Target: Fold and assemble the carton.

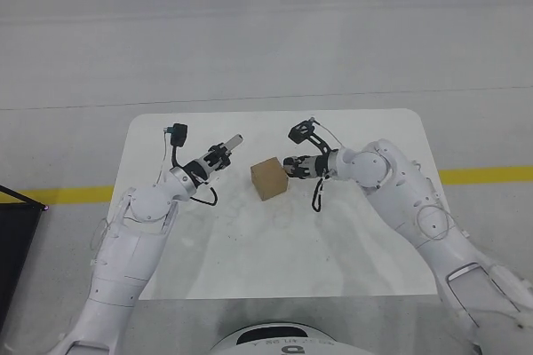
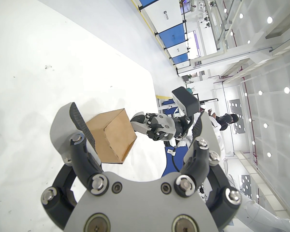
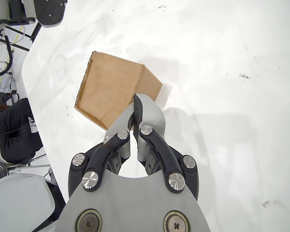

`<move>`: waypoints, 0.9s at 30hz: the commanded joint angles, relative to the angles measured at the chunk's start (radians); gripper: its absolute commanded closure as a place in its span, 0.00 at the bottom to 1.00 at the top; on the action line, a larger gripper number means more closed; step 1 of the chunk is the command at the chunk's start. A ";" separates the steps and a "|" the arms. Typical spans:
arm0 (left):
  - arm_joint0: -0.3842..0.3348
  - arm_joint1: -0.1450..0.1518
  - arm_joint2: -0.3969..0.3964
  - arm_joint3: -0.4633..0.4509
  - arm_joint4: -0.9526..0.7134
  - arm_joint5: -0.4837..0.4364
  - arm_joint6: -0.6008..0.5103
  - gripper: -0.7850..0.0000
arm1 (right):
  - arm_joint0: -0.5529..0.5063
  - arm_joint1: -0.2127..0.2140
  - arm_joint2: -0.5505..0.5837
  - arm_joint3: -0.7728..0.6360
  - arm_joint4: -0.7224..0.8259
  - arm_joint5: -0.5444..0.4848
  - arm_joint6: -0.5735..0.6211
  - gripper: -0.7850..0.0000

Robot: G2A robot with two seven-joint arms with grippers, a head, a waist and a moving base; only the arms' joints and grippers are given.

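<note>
While the left gripper hangs open near the carton, the right gripper, fingers closed, touches its side.

A white table with rounded corners carries one brown carton, sitting near the middle (a little toward the far edge). Small dark specks dot the white tabletop here and there.

You have a plain brown carton on a white table flecked with small dark marks. The left gripper and right gripper are pale grey with black links and black textured pads. A yellow stripe crosses the pale grey floor.
</note>
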State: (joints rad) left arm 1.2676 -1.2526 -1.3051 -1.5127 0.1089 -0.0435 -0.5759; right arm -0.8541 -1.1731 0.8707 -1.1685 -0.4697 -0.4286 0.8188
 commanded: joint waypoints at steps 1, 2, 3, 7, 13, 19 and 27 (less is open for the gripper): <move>-0.029 -0.002 0.007 0.029 -0.016 0.008 -0.002 0.00 | -0.018 0.009 0.024 -0.010 -0.007 -0.032 -0.022 1.00; -0.037 -0.003 0.009 0.037 -0.019 0.009 -0.003 0.00 | -0.027 0.013 0.033 -0.016 -0.004 -0.047 -0.027 1.00; -0.051 -0.004 0.012 0.052 -0.022 0.011 -0.003 0.00 | -0.040 0.019 0.049 -0.027 -0.005 -0.067 -0.035 1.00; -0.134 -0.014 0.060 0.136 0.004 0.038 0.022 0.00 | -0.110 0.048 0.114 -0.093 -0.030 -0.119 -0.038 1.00; -0.267 -0.050 0.191 0.273 0.018 0.079 0.061 0.00 | -0.177 0.076 0.119 -0.199 -0.092 -0.243 0.075 1.00; -0.372 -0.094 0.309 0.422 -0.016 0.104 0.052 0.00 | -0.185 0.083 0.105 -0.234 -0.098 -0.229 0.140 1.00; -0.422 -0.122 0.353 0.523 -0.107 0.056 -0.042 0.00 | -0.169 0.082 0.088 -0.225 -0.100 -0.190 0.129 1.00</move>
State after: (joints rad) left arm 0.8493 -1.3725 -0.9520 -0.9988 0.0207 0.0235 -0.5943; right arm -1.0225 -1.0918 0.9596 -1.3931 -0.5667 -0.6238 0.9520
